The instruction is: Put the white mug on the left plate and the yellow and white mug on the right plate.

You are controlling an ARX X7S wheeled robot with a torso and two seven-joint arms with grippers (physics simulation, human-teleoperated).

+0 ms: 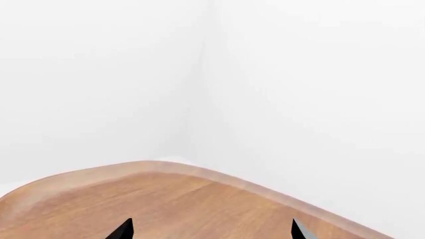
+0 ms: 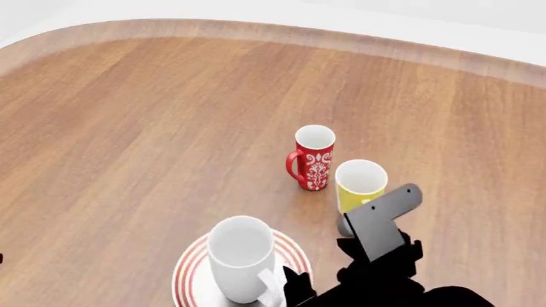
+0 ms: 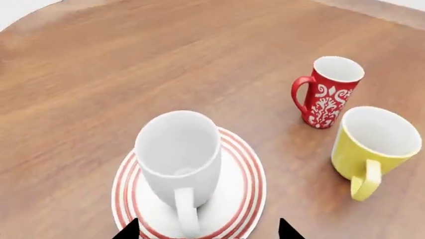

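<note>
Right gripper [image 3: 206,230] open, black fingertips apart on either side of the loop handle of the large plain white ceramic mug [image 3: 179,162], not touching it. Mug upright on the round white plate with concentric red rings [image 3: 242,189], at 6 o'clock on the wooden table [image 2: 128,128] in the head view. Small yellow mug with white inside [image 2: 360,182] on bare wood at 2 o'clock from the plate; red mug with white floral pattern [image 2: 314,158] just beyond it at 10 o'clock. Left gripper [image 1: 211,230] open over the table's rounded edge, holding nothing.
</note>
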